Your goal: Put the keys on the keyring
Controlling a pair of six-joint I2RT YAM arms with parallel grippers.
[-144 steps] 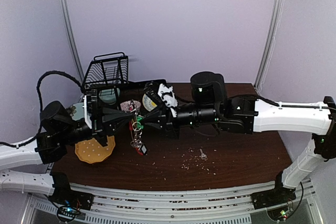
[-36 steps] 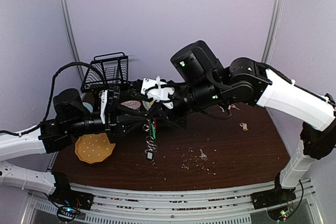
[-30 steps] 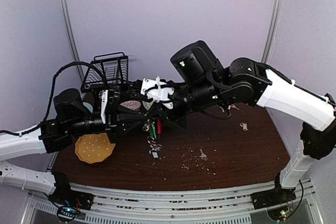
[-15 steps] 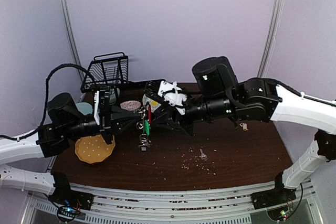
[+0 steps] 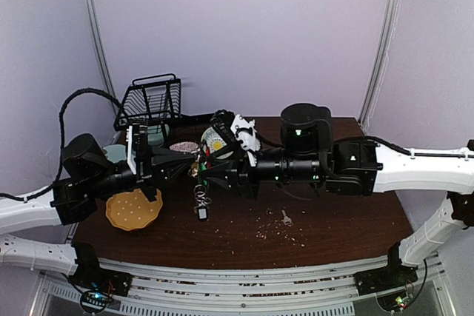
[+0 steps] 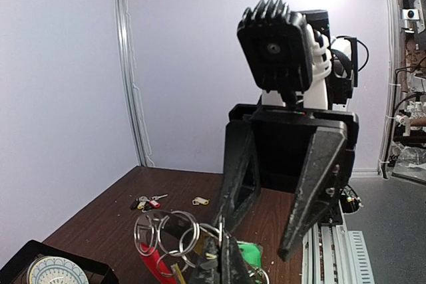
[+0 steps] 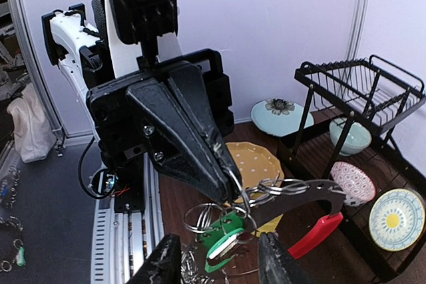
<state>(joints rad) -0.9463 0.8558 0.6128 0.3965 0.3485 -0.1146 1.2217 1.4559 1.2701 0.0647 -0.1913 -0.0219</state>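
The left gripper is clamped on the keyring, held up just right of the rack, a red clip and green-tagged key hanging from it. The right gripper stands parted beneath it, gripping nothing. Loose keys lie on the table far right of the rack.
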